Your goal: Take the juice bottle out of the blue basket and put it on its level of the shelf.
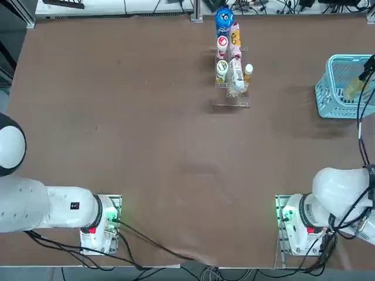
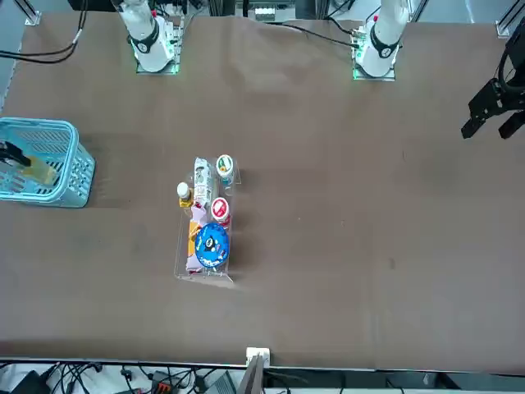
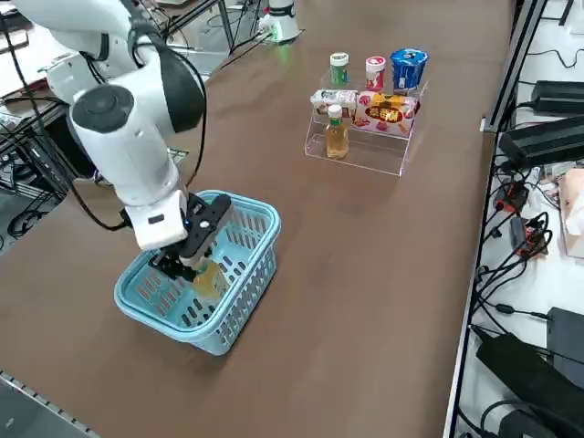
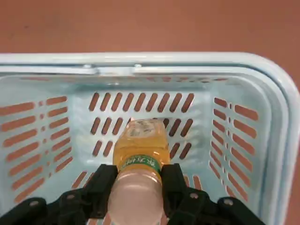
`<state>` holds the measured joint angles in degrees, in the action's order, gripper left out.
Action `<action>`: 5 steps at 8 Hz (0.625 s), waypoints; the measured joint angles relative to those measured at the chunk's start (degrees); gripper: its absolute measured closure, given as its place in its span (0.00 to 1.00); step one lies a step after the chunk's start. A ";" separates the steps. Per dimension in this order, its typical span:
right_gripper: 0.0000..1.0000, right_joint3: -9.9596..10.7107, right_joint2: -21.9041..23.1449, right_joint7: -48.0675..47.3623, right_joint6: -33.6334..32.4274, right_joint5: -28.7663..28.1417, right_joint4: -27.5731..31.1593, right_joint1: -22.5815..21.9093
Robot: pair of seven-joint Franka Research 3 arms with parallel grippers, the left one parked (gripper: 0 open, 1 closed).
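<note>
Pale yellow-green juice bottle (image 4: 139, 161): clamped between both fingers of the right gripper (image 4: 136, 185), inside the blue basket (image 4: 42, 140), lattice walls on all sides of the claw. Clear acrylic shelf (image 3: 365, 151): well apart from the claw, across the brown table (image 3: 383, 274), holding an orange-filled bottle (image 3: 337, 133) and other drinks.

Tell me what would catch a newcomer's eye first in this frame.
The right hand, down inside the blue basket near the table's right edge, with its fingers on either side of the juice bottle. Next, the small clear shelf toward the far middle of the table, crowded with bright drinks and snack packets.
</note>
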<state>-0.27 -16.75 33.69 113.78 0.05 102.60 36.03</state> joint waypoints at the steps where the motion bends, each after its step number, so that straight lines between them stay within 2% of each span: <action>1: 0.44 -0.31 0.82 0.28 -4.42 0.00 -2.65 -0.03; 3: 0.44 -1.35 2.87 0.46 -11.45 0.31 -7.27 -0.57; 5: 0.44 -1.83 4.35 1.06 -18.96 1.84 -13.11 -3.58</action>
<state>-2.10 -12.40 34.75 94.82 1.89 89.49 32.45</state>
